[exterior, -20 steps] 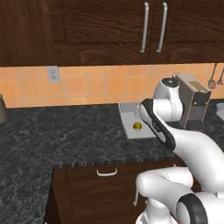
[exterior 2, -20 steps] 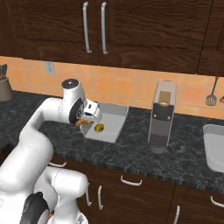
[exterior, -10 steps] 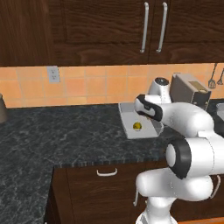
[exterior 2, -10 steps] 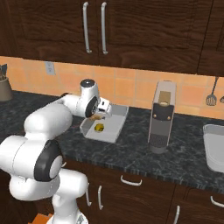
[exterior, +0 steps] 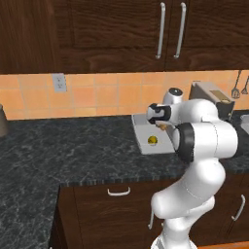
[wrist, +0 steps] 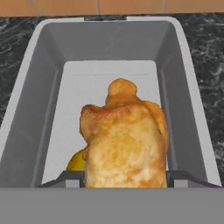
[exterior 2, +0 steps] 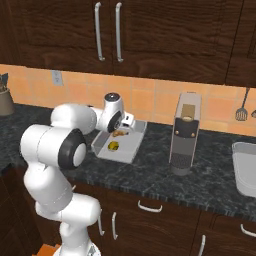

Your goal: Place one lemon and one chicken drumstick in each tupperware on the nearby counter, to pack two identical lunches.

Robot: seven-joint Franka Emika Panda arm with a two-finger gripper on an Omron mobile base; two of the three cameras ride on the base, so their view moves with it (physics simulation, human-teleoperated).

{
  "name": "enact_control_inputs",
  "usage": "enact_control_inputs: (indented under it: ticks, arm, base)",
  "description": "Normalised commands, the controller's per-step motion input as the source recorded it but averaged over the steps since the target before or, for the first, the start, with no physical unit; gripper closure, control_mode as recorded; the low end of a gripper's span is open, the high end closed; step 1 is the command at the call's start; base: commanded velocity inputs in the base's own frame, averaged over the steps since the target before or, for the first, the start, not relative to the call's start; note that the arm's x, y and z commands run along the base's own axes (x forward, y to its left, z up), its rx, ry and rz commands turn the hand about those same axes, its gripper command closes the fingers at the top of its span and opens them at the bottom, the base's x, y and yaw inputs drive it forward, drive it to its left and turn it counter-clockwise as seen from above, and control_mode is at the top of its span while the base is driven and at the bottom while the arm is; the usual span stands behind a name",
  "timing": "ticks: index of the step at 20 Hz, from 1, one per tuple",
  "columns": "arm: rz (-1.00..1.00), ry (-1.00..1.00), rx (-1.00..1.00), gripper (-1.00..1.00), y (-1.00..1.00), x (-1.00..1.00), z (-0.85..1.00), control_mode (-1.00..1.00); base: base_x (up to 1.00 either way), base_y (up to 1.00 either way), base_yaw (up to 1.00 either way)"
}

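My gripper (wrist: 124, 177) is shut on a golden-brown chicken drumstick (wrist: 124, 140) and holds it just above a light-grey tupperware (wrist: 39, 100). A yellow lemon (wrist: 76, 162) lies on the tupperware's floor, partly hidden under the drumstick. In the left base view the tupperware (exterior: 141, 127) rests on the dark counter (exterior: 73, 146) near the wall, with the lemon (exterior: 152, 141) in its near half and the gripper (exterior: 163, 125) over its right side. From the right base view, the drumstick (exterior 2: 119, 133) hangs over the tupperware (exterior 2: 125, 150) above the lemon (exterior 2: 113, 146).
A tall grey coffee machine (exterior 2: 185, 132) stands on the counter to the right of the tupperware. Further right lies a light-grey rimmed container (exterior 2: 245, 170). A utensil holder (exterior 2: 6, 100) sits at the far left. Dark wall cabinets (exterior 2: 107, 35) hang above.
The arm has swung in and the hand has carried the drumstick from beside the tupperware's edge to over its inside. The lemon and the tupperware have stayed put.
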Motion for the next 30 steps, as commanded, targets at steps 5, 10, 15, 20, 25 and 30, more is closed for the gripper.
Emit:
enact_control_inputs:
  ticks: [5, 10, 15, 20, 25, 30]
  arm:
    - [0.03, 0.0, 0.0, -1.0, -0.01, 0.59, -0.25, -1.0]
    - [0.04, -0.03, 0.0, -1.0, -0.02, 0.47, -0.02, -1.0]
    - [0.02, -0.04, 0.0, -1.0, -0.09, 0.24, 0.0, -1.0]
    - [-0.01, -0.08, 0.11, -1.0, -0.26, -0.7, -0.05, -1.0]
    - [-0.02, -0.32, 0.03, -1.0, 0.17, -1.0, 0.43, -1.0]
    - [0.1, -0.03, -0.02, -1.0, 0.14, -1.0, 0.95, -1.0]
  base:
    - [0.0, 0.0, 0.0]
    - [0.0, 0.0, 0.0]
    - [0.0, 0.0, 0.0]
    - [0.0, 0.0, 0.0]
    - [0.0, 0.0, 0.0]
    - [0.0, 0.0, 0.0]
